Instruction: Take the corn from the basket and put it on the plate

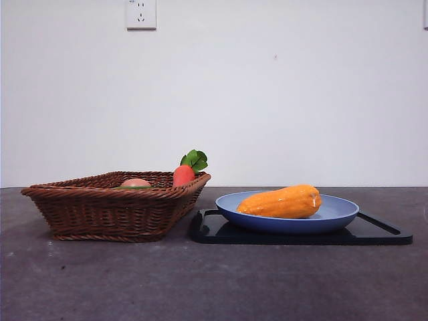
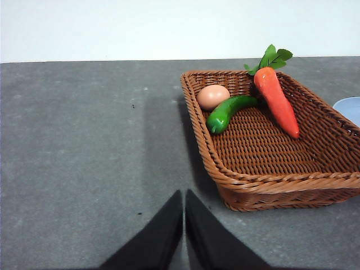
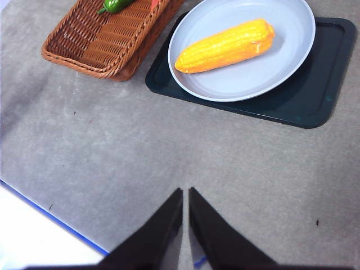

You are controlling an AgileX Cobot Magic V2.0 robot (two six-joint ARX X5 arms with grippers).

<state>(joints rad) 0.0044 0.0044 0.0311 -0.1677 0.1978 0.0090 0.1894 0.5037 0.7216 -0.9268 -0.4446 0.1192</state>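
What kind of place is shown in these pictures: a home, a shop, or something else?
Probably a lab or test bench, not a real kitchen. Toy food, the corn on a plate beside a basket, sits on a bare grey table before a blank wall with one power socket.

carrot (image 2: 277, 100), green pepper (image 2: 228, 111), egg (image 2: 212, 96), black tray (image 3: 304, 101)

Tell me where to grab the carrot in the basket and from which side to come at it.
Grip the carrot across its thick upper body, just below the green leaves, coming from above. It leans tilted against the basket wall, leaves over the rim, so that end is raised and free. The tip lies low on the weave, and the green pepper lies close beside the upper body.
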